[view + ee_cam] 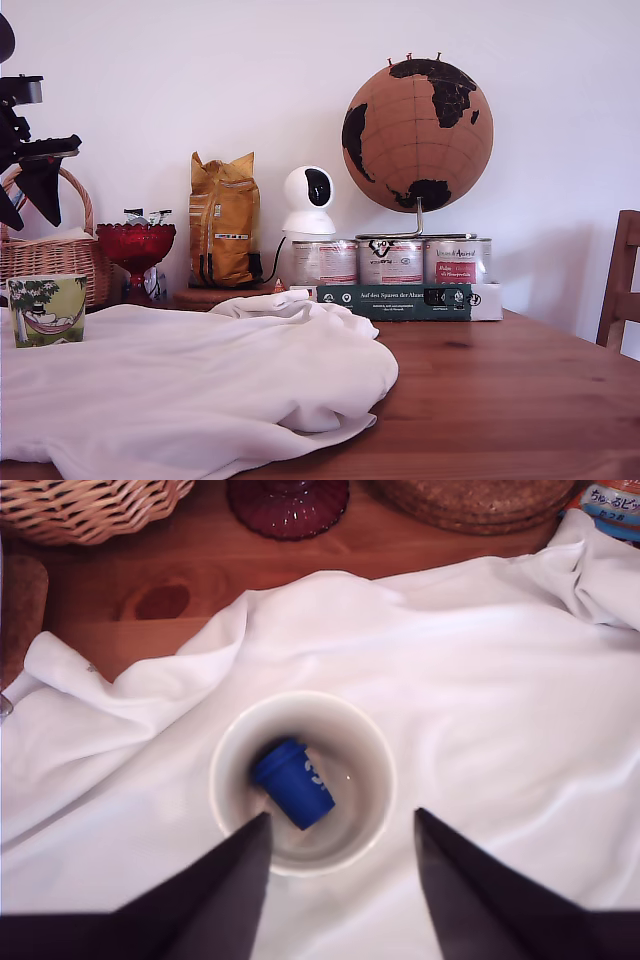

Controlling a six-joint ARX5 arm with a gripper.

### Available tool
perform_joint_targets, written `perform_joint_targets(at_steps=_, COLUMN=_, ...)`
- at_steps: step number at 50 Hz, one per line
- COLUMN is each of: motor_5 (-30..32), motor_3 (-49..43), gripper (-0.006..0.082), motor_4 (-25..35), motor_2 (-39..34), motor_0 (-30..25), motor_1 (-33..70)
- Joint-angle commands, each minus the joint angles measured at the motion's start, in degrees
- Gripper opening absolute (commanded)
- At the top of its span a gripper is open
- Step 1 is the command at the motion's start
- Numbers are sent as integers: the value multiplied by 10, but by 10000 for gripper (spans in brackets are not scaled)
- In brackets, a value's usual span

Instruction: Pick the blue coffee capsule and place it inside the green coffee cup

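White cloth (190, 385) lies nearest the exterior camera and covers most of the wooden table (500, 400); a pale wall stands behind, and part of a chair (622, 280) shows at the exterior view's right edge. On the cloth, at the exterior view's left, stands the green coffee cup (46, 310), upright. Above it hangs the gripper (30, 205), well over the rim. In the wrist view its two dark fingers (225, 890) stand wide apart with nothing between them, one on each side of the cup's mouth, touching nothing. One blue coffee capsule (293, 783) lies tilted on its side inside the cup, on the bottom. Behind I count one wicker basket (55, 255), one red glass bowl (135, 245), one yellow bag (223, 220), one small white camera (308, 200), three tins (391, 262), one dark box (395, 301) that seems to be a book, and one cork globe (417, 135).
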Motion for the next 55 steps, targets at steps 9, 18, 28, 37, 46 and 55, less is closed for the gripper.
perform_joint_targets(at_steps=9, motor_5=4, motor_3=-11, gripper=-11, motor_4=6, motor_2=-2, motor_0=2, motor_1=5)
perform_joint_targets(at_steps=18, motor_5=10, motor_3=-9, gripper=-11, motor_4=12, motor_2=-3, motor_0=0, motor_1=-8)
perform_joint_targets(at_steps=28, motor_5=10, motor_3=7, gripper=-12, motor_4=14, motor_2=-3, motor_0=-3, motor_1=-46)
perform_joint_targets(at_steps=37, motor_5=10, motor_3=21, gripper=-12, motor_4=15, motor_2=-5, motor_0=-10, motor_1=-98)
perform_joint_targets(at_steps=46, motor_5=10, motor_3=74, gripper=-12, motor_4=19, motor_2=-45, motor_0=-21, motor_1=-165)
perform_joint_targets(at_steps=55, motor_5=14, motor_3=133, gripper=-12, motor_4=21, motor_2=-120, motor_0=-26, motor_1=-235)
